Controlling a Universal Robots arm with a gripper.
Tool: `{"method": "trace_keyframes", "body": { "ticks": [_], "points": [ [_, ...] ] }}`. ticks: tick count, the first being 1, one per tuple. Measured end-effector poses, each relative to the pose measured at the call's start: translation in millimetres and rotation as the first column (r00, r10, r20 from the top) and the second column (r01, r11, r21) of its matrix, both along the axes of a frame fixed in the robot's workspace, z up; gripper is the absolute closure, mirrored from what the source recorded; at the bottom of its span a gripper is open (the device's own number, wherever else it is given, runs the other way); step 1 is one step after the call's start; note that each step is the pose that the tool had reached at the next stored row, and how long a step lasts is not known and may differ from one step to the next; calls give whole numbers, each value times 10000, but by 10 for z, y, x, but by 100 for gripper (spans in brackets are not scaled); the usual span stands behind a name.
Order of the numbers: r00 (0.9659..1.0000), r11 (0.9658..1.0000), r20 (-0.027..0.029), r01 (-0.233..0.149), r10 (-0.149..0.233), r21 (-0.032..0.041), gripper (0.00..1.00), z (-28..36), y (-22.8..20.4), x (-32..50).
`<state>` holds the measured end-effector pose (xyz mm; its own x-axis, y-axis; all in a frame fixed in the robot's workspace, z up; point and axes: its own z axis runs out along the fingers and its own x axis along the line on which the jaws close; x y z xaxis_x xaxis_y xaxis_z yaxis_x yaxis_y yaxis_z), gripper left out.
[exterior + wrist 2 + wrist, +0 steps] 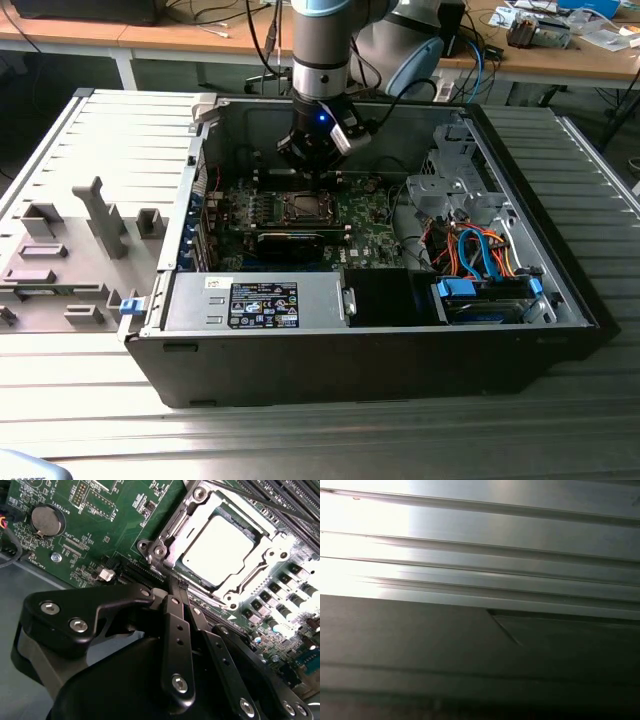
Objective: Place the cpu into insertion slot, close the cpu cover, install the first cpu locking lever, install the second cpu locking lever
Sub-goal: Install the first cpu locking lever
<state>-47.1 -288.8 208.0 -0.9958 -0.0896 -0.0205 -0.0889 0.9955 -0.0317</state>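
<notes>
CPU (218,550) seated flat in the insertion slot (165,536), pale face showing through the square window of the cpu cover (260,542). Cover lying down over the chip, frame level with the socket rim, so placement and cover closing judged complete. Thin dark locking lever (260,501) crossing the far corner of the socket; latched or free cannot be told.

Gripper (175,587) in the second wrist view, black fingers (176,630) drawn together to a narrow point, tips at the near edge of the socket frame. Nothing seen between the fingers; contact with a lever at the tips possible, not confirmed. Closed, pointed posture judged suited to pushing or hooking a thin wire lever rather than grasping.

Green motherboard (100,525) around the socket, round coin battery (45,520) well apart from it.

In the exterior view, gripper (312,172) lowered inside the open computer case (400,350), just beyond the far edge of the socket (300,207). Grey power supply (255,302) along the near wall, bundle of blue and orange cables (480,255) to the exterior view's right. Case resting on a ribbed metal table (300,440).
</notes>
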Motion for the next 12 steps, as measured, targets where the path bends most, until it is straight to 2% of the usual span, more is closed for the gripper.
{"method": "trace_keyframes", "body": {
  "ticks": [12],
  "points": [
    [10000,10000,-84,0,0,0,89,-46,-1,40]
  ]
}}
